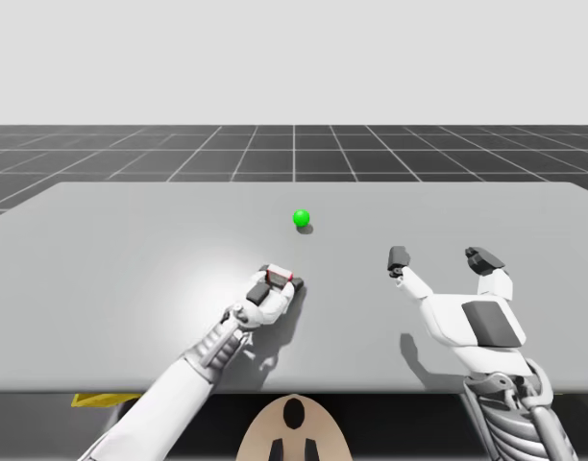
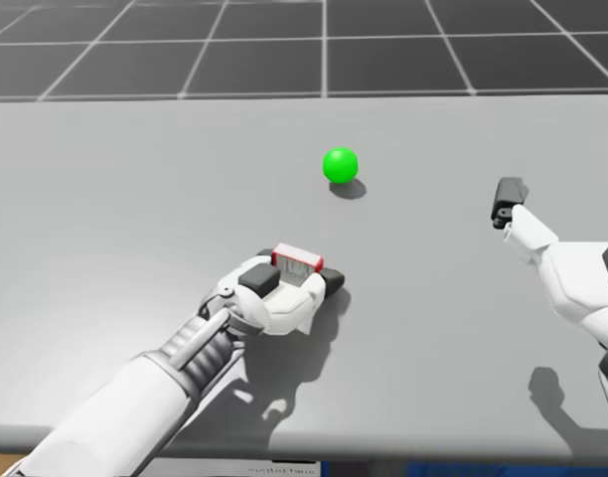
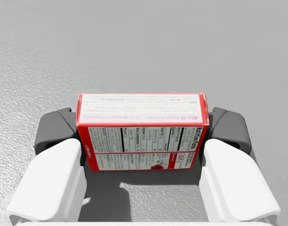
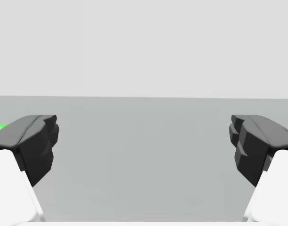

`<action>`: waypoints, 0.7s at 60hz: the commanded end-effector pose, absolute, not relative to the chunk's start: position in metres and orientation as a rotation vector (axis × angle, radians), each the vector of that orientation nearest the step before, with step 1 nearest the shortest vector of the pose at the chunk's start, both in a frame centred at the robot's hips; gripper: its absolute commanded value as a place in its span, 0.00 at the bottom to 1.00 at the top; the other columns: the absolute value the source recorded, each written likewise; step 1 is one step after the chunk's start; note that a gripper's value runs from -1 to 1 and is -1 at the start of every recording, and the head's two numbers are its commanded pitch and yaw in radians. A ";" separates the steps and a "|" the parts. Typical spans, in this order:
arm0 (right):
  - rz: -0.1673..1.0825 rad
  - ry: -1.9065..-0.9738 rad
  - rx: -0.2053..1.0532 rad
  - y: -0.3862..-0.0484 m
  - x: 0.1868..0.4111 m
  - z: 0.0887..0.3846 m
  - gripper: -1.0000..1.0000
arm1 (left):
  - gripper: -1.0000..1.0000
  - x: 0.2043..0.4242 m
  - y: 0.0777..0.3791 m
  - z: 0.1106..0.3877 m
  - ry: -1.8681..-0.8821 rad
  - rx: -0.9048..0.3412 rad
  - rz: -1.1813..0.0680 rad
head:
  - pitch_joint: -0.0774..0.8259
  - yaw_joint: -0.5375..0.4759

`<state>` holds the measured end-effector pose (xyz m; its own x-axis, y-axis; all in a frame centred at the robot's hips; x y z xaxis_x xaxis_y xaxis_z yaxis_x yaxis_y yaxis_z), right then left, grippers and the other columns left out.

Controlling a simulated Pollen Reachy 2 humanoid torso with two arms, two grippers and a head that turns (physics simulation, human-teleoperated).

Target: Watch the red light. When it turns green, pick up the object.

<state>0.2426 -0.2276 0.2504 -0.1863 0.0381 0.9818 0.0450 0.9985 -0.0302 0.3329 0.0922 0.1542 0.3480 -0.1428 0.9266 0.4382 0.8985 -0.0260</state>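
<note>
Where your light sits: a green ball on the grey desk, beyond both tools.
Left tool: clamped on the red box, with a dark pad pressed to each short side.
Box: near the desk's middle, just short of the light; you cannot tell whether it touches the desk.
Right tool: spread wide, holding nothing, well apart from the box.
Left wrist view: the box's white printed faces; the high view gives a red rim.
Right wrist view: a green sliver beside one finger.

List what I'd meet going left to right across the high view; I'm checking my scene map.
red box → green light → right gripper
</note>
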 end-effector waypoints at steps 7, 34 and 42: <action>-0.028 -1.755 -0.046 -0.225 0.242 0.249 0.00 | 0.96 0.313 0.038 0.152 -1.130 -0.466 -0.347 | 0.60 0.59; 0.010 -1.747 0.047 -0.229 0.239 0.250 0.00 | 0.97 0.311 0.060 0.225 -1.253 -0.491 -0.371 | 0.39 0.57; 0.042 -1.758 0.048 -0.231 0.238 0.248 0.00 | 0.97 0.302 0.076 0.287 -1.377 -0.486 -0.387 | 0.38 0.58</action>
